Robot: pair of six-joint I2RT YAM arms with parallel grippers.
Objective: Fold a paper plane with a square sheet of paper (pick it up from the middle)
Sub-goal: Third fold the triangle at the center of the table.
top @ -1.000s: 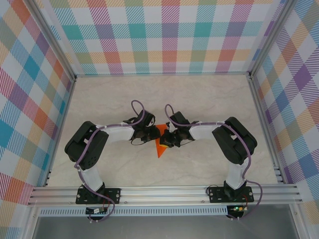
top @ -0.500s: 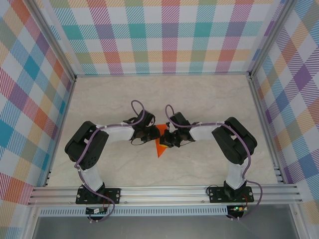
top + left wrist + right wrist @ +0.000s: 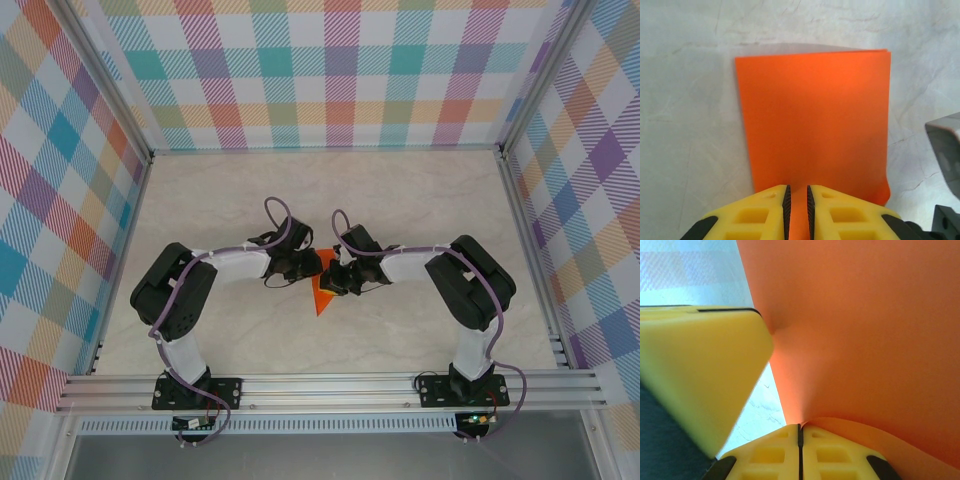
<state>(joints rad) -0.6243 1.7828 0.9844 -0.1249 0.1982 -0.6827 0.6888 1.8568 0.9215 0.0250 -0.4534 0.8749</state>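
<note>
Counter: pale marble counter (image 3: 420, 200), checked walls around.
Paper: orange paper (image 3: 320, 295) mid-counter, looks folded over, tip toward 6 o'clock.
Left jaws: closing on its edge from 9 o'clock.
Right jaws: clamped on it from 3 o'clock.
Handling: light, floppy, creases easily; I'd grip near edges.

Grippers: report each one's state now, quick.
Left gripper: closing on the near edge of the orange paper.
Right gripper: closed, pinching the same orange paper.
</note>
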